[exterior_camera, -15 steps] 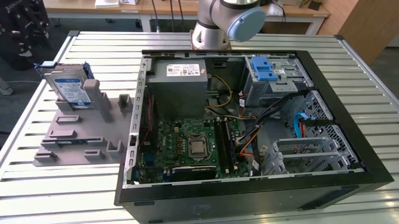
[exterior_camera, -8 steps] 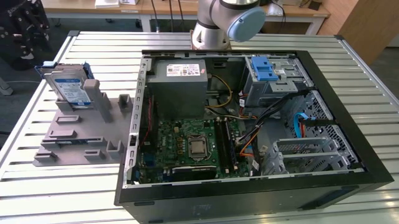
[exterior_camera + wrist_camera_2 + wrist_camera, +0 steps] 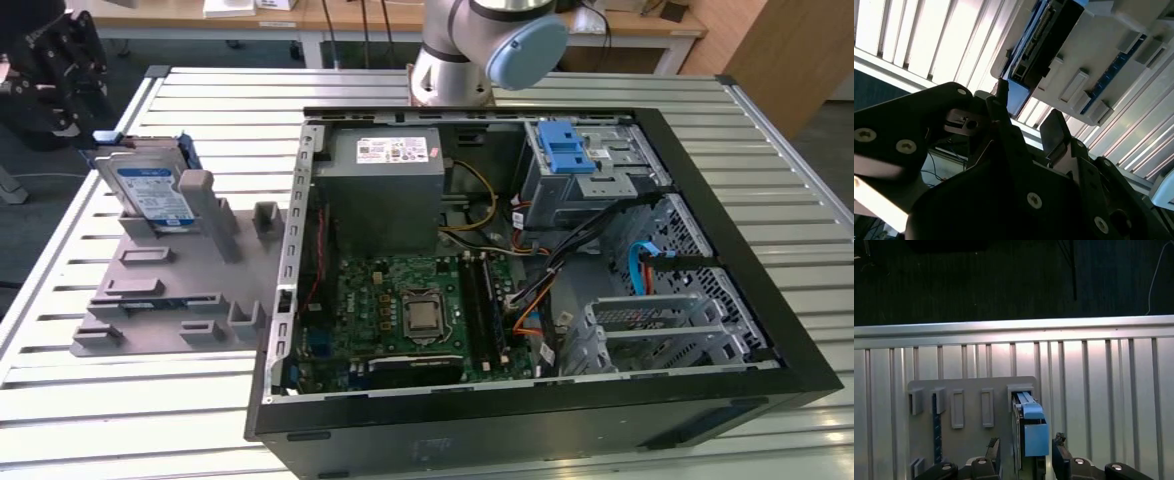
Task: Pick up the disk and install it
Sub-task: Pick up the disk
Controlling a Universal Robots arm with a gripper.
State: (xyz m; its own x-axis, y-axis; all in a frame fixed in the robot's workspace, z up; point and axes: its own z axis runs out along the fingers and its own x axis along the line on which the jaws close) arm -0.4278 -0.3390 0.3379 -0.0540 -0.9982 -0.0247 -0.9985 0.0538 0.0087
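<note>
The disk (image 3: pixel 150 192) stands on edge in a slot of the grey holder (image 3: pixel 160 290) at the exterior view's left. It is a silver drive with a white-and-blue label and a blue bracket. My gripper (image 3: pixel 80 100) hovers just beyond its far end, open. In the first wrist view the blue bracket end (image 3: pixel 1033 429) sits between the two black fingertips (image 3: pixel 1059 441) without touching them, and the gripper (image 3: pixel 1025 444) spans it. The second wrist view shows the disk's connector edge (image 3: pixel 1040 45) beyond the gripper (image 3: pixel 1026 112).
An open black computer case (image 3: pixel 747 230) lies on the slatted metal table (image 3: pixel 200 110). Inside are a grey power-supply box (image 3: pixel 384 185), a motherboard (image 3: pixel 414 310) and a silver cage with a blue latch (image 3: pixel 567 150). The arm's base (image 3: pixel 467 50) stands behind the case.
</note>
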